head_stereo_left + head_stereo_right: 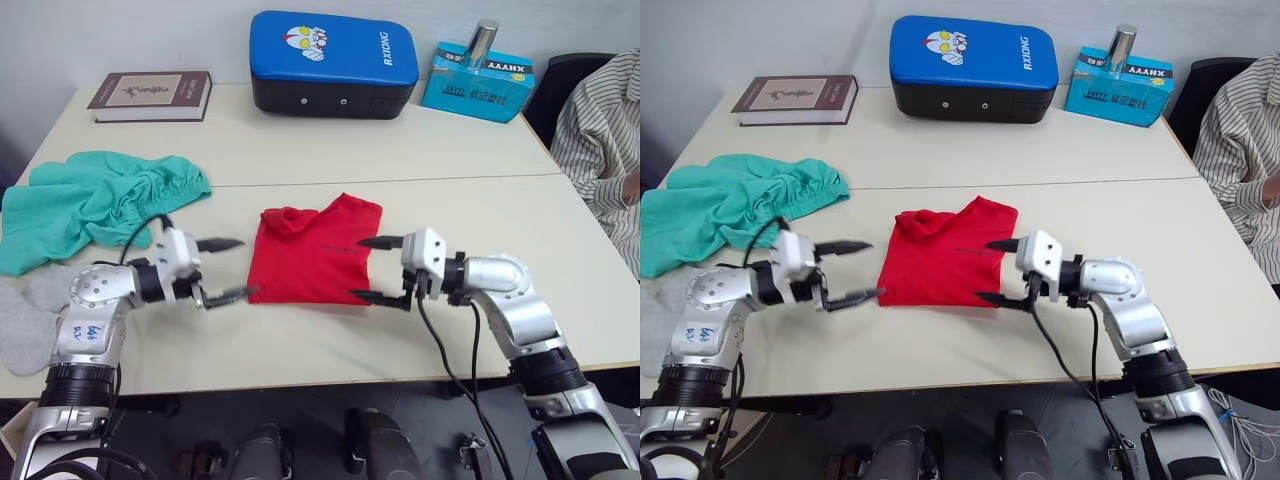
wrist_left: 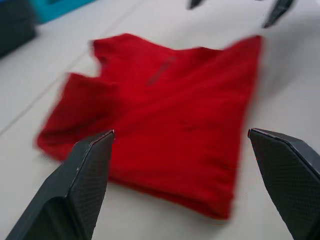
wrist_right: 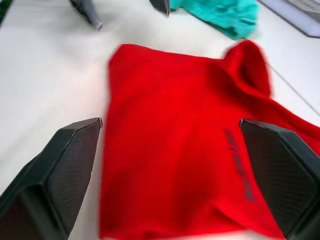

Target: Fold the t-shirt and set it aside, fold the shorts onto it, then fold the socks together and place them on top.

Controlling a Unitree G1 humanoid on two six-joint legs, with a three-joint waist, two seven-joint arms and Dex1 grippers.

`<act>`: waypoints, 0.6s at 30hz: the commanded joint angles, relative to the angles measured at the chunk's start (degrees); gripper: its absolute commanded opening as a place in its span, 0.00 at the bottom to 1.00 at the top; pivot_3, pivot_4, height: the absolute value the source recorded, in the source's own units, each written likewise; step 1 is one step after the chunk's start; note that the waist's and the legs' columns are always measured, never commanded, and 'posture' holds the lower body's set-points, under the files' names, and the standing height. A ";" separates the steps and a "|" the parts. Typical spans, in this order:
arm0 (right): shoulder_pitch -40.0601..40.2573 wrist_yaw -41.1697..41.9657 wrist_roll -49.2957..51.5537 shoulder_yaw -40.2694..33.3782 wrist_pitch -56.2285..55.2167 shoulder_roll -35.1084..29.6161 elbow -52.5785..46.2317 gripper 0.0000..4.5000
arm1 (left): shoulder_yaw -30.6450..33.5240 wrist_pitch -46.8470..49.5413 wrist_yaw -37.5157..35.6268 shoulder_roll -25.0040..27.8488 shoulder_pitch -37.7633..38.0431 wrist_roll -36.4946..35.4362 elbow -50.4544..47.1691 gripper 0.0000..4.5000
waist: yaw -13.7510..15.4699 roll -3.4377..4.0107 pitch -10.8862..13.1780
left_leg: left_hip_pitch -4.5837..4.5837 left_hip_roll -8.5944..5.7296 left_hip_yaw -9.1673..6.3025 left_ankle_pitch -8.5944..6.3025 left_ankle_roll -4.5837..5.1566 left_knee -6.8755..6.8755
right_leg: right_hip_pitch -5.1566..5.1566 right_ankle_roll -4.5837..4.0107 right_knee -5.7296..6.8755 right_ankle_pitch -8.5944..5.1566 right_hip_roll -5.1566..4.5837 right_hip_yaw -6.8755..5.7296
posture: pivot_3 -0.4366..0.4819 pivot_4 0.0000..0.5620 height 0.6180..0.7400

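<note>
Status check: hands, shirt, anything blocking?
Left hand and right hand open, flanking the t-shirt. Shirt partly folded, flat on the table. Shorts and socks off to the left. Nothing blocking.

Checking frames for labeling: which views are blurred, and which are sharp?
Left wrist view: t-shirt smeared, its edges soft. Right wrist view: t-shirt and shorts blurred. Left eye view: sharp, book and both open grippers, left and right, crisp.

One t-shirt (image 1: pixel 316 255), one shorts (image 1: pixel 95 200), two socks (image 1: pixel 28 325).

The socks (image 1: pixel 25 325) and the shorts (image 1: pixel 90 205) are cut off by the picture's left edge.
</note>
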 commanded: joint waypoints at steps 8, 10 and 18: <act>1.52 -6.56 -14.56 5.84 -11.77 -0.58 6.45 0.56 | -7.23 -13.10 11.83 -5.33 -5.07 15.69 9.72 0.87 | 0.16 -0.01 -0.02 | -0.04 -0.05 0.00 0.02 0.07 0.01 | -0.02 -0.01 0.05 -0.01 -0.01 -0.04 | 0.48 0.27 1.00; 1.90 -8.68 -16.61 5.64 -16.40 -0.75 8.28 0.39 | -7.73 -14.51 12.79 -5.26 -6.03 16.87 11.56 0.72 | 0.12 -0.03 -0.03 | -0.01 -0.05 0.02 0.02 0.07 0.01 | -0.01 -0.01 0.05 -0.01 0.01 -0.02 | 0.48 0.27 1.00; 7.26 -10.68 -17.73 4.70 -22.90 -3.44 5.99 0.00 | -9.09 -17.05 8.77 -2.12 -1.98 14.40 7.55 0.14 | 0.10 -0.02 -0.06 | 0.02 -0.01 0.03 0.06 0.08 0.03 | 0.00 -0.01 0.09 -0.01 0.01 -0.02 | 0.48 0.27 1.00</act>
